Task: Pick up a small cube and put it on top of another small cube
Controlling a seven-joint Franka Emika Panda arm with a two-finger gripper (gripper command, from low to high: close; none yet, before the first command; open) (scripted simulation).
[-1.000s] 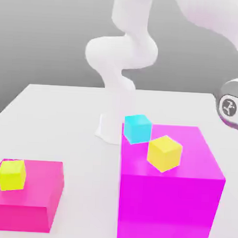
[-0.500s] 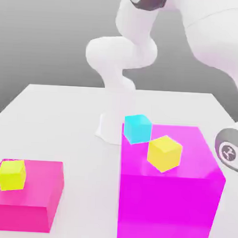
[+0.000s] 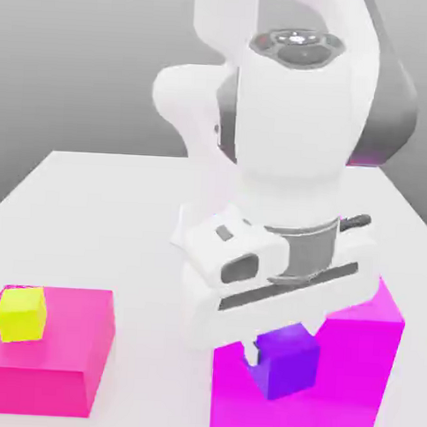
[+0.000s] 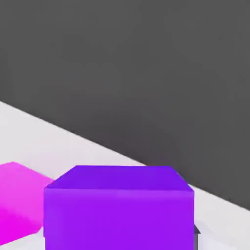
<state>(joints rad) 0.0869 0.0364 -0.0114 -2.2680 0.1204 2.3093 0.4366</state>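
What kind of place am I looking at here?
Likely a computer-made test scene, not a real room: a plain white table, flat-coloured pink blocks, a purple cube under a white robot arm, and an empty grey backdrop.

A purple cube [image 4: 118,207] sits close to the camera, its flat top face darker than the broad front face below it. Beside it, partly hidden behind one of its edges, is a bright pink block [image 4: 19,197], to the left in the picture and angled away. Both stand out against a white table [image 4: 73,146] whose far edge runs as a slanted line. Beyond that edge lies a plain dark grey background [image 4: 146,73].
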